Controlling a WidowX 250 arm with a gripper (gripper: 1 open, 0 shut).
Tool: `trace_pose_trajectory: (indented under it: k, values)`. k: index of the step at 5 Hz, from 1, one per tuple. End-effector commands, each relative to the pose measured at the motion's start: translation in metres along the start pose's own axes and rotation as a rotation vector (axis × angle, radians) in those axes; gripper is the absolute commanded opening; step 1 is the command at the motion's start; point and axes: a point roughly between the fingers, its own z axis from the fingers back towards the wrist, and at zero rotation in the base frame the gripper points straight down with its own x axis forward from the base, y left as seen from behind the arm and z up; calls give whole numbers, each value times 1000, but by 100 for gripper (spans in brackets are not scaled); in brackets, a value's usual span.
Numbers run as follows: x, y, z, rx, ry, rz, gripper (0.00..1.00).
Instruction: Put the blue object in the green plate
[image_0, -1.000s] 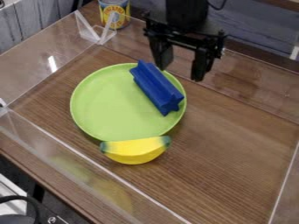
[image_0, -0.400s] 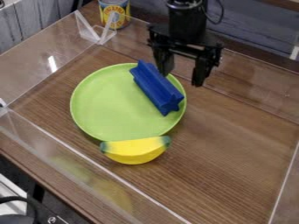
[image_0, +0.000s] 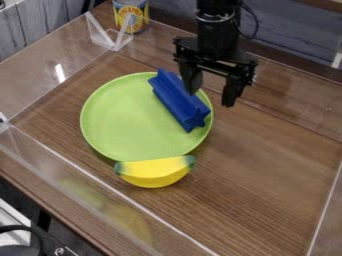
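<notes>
The blue object, a long ridged royal-blue block, lies slanted across the right rim of the green plate, its far end over the rim and its near end inside the plate. My black gripper hangs pointing down just to the right of the block's upper half, open, with nothing between its fingers. One finger stands close beside the block; whether it touches I cannot tell.
A yellow rounded object rests against the plate's near rim. Clear plastic walls ring the wooden table. A yellow-and-blue can stands at the back left, outside the wall.
The gripper has come down and shifted slightly right and nearer, staying open. The block, plate and yellow object have not moved.
</notes>
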Motion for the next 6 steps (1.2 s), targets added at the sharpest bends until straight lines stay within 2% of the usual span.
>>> trace_pose_trajectory:
  k: [1,3,5,6]
  values:
    - [0,-1,4,1,-15,-18,100]
    - [-1,-8,6,0,8,-34,100]
    - [-22,-3,13,1,14,-36,100]
    - [-15,-6,14,4,19,-6,100]
